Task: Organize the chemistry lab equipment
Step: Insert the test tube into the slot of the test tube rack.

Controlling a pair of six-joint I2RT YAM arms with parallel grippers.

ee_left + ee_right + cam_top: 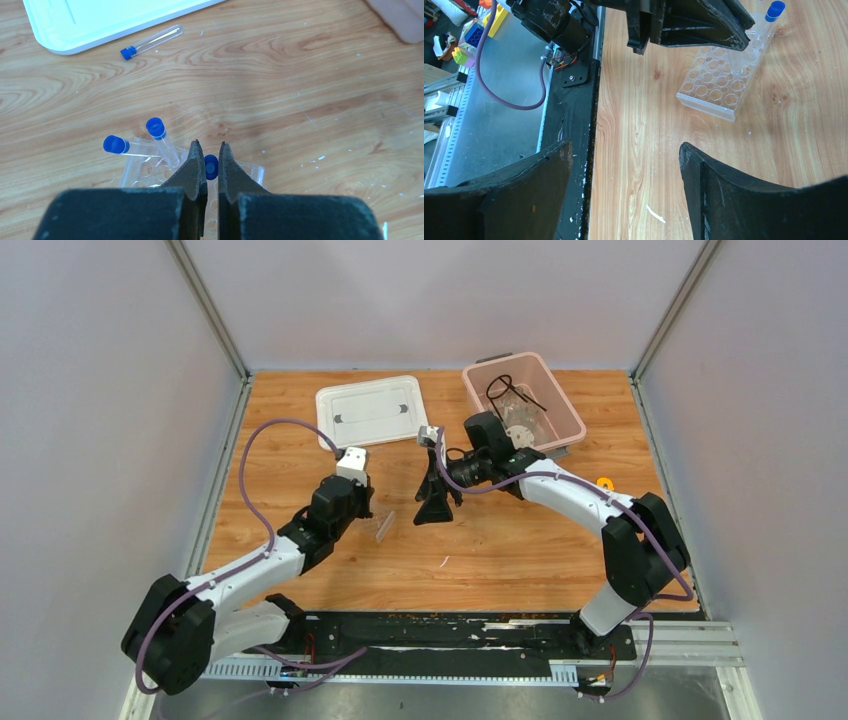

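L claw [210, 150] on blue-capped tube [211, 167]

We see the clear tube rack [150, 172] on the worktop [300, 100], two blue-capped tubes [159, 135] tilting in it and a third tube [211, 166] pinched in the left hand [210, 150]. A fourth tube [150, 42] lies flat farther off. The black wire ring tripod [505, 390] lies in the pink bin [575, 420].
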